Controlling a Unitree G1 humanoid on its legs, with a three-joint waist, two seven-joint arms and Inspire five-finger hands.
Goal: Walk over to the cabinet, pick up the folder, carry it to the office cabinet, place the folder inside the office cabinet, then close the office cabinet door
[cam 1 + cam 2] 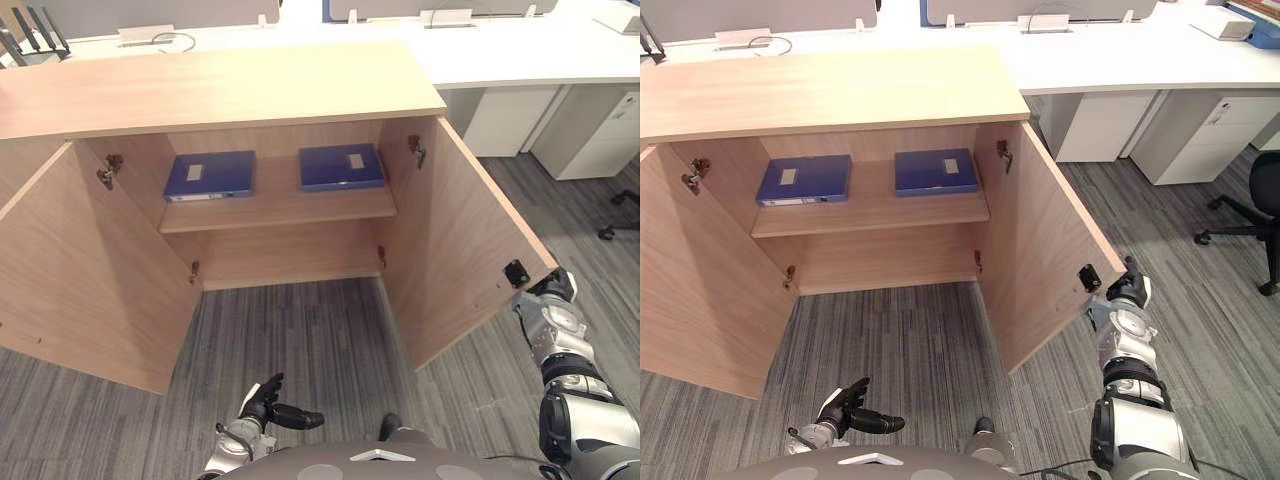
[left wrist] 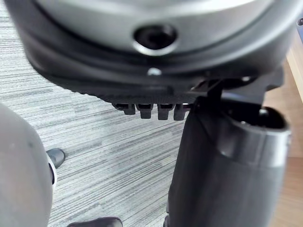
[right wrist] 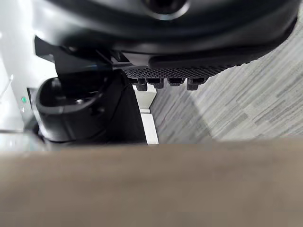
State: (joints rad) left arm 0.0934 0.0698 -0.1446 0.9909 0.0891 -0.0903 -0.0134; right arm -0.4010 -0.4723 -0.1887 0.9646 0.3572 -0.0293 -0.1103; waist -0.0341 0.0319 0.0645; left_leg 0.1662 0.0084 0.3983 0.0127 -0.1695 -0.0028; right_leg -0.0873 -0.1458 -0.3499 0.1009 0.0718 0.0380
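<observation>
Nearest, the left hand (image 1: 268,405) is held low over the carpet (image 1: 300,330), fingers loosely spread, nothing gripped. Left folder (image 1: 210,175) and right folder (image 1: 341,167), both blue, are laid flat and apart on the shelf (image 1: 275,207) of the office cabinet (image 1: 220,90) — both doors swung wide. The right hand (image 1: 1129,291) is set at the outer edge of the right door (image 1: 460,250) — its fingers are spread.

My right hand (image 1: 1129,291) sits partly hidden behind the outer edge of the cabinet's right door (image 1: 1040,250); from my right wrist, that edge is a brown blur. The left door (image 1: 90,280) runs off frame. I can't read the labels on the left folder (image 1: 210,175) or the right folder (image 1: 341,167).
</observation>
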